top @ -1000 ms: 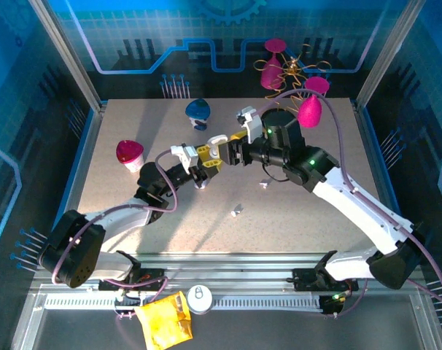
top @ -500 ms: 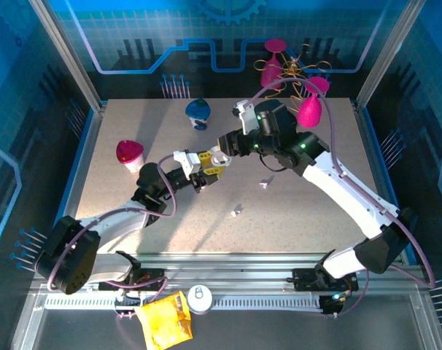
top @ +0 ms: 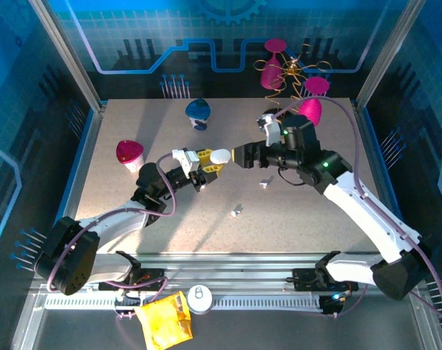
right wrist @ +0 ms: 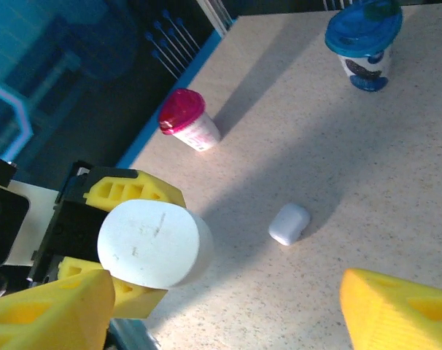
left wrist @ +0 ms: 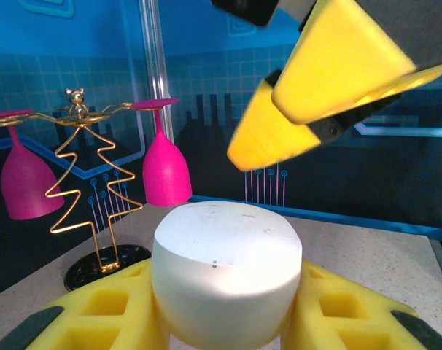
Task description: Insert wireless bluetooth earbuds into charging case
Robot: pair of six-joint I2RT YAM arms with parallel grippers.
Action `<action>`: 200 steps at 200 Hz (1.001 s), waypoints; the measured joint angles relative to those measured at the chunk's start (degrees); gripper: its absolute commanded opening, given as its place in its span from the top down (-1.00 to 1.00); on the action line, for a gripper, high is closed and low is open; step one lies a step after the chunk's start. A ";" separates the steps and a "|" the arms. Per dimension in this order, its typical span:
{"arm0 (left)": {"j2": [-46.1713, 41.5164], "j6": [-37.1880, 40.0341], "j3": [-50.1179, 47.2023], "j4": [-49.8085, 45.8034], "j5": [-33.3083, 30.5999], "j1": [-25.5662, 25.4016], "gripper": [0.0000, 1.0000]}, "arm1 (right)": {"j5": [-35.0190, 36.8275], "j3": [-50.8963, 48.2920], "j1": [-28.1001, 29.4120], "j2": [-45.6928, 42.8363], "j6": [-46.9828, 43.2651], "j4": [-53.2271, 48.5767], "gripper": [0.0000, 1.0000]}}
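Speckled tabletop (top: pixel 316 226), blue-walled enclosure. Right arm (top: pixel 359 200) reaches in from lower right of the top view, left arm (top: pixel 111 219) from lower left; they meet near frame centre. Gold wire stand (top: pixel 288 69) with pink glasses at the upper edge. Blue-lidded cup (top: pixel 198 111) upper centre, pink-lidded cup (top: pixel 129 153) at left.

Left gripper (top: pixel 214 161) clamped on the charging case (left wrist: pixel 225 270), held off the tabletop (lid closed, as far as the wrist view tells). Right gripper (top: pixel 237 154) just right of the case, yellow fingers (right wrist: pixel 49 317) spread apart, holding nothing.

Earbuds (top: pixel 265 183): two tiny white pieces lying loose on the tabletop, below the right gripper and toward centre.
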 measured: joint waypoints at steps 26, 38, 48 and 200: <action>0.04 -1.09 0.46 1.53 0.02 -0.02 0.32 | -8.57 -6.29 -2.60 -0.55 11.32 9.97 -0.64; 0.24 -1.46 0.96 2.43 0.02 -0.02 0.32 | -12.15 -8.46 -2.78 0.04 16.20 14.95 -0.62; 0.74 -1.75 1.44 3.43 0.02 -0.02 0.32 | -14.99 -10.14 -2.78 0.79 20.37 19.58 -0.60; 3.63 -2.69 2.73 7.63 -0.81 0.31 -0.01 | -24.79 -18.34 -2.49 7.58 45.99 51.98 0.76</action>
